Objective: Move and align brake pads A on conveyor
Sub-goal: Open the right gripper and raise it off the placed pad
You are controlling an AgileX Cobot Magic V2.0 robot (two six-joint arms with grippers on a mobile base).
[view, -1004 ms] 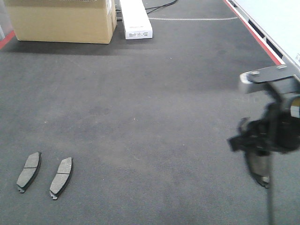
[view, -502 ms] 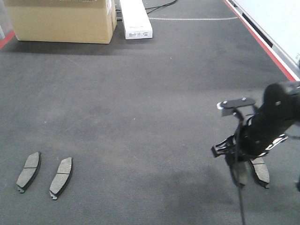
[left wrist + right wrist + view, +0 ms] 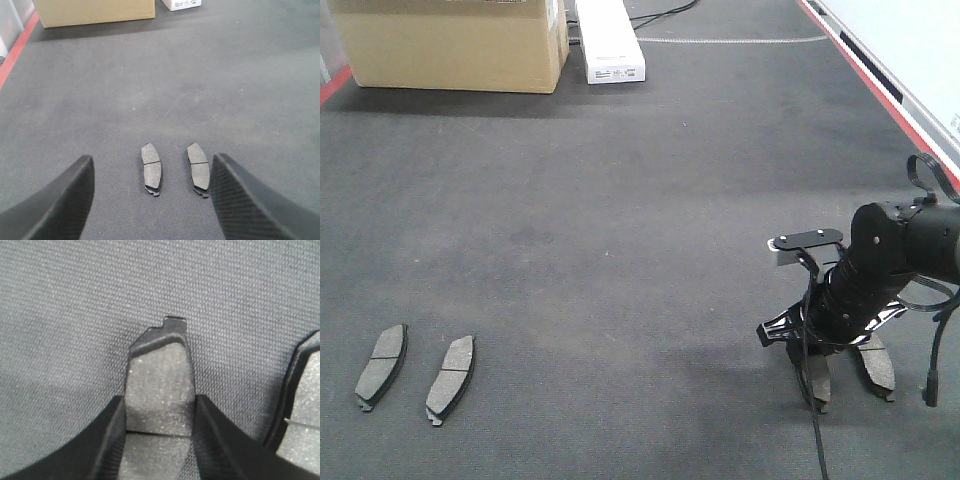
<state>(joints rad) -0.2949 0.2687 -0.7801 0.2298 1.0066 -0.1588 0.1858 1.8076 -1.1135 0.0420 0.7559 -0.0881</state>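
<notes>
A brake pad (image 3: 159, 390) lying on the conveyor (image 3: 620, 200) is clamped by the right gripper (image 3: 159, 432), while the left gripper (image 3: 150, 200) is held wide apart, nothing gripped

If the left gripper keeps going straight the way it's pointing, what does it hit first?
Probably the two brake pads lying side by side on the conveyor, straight ahead between the open left gripper's fingers. Depth is hard to judge; nothing else lies between.
</notes>
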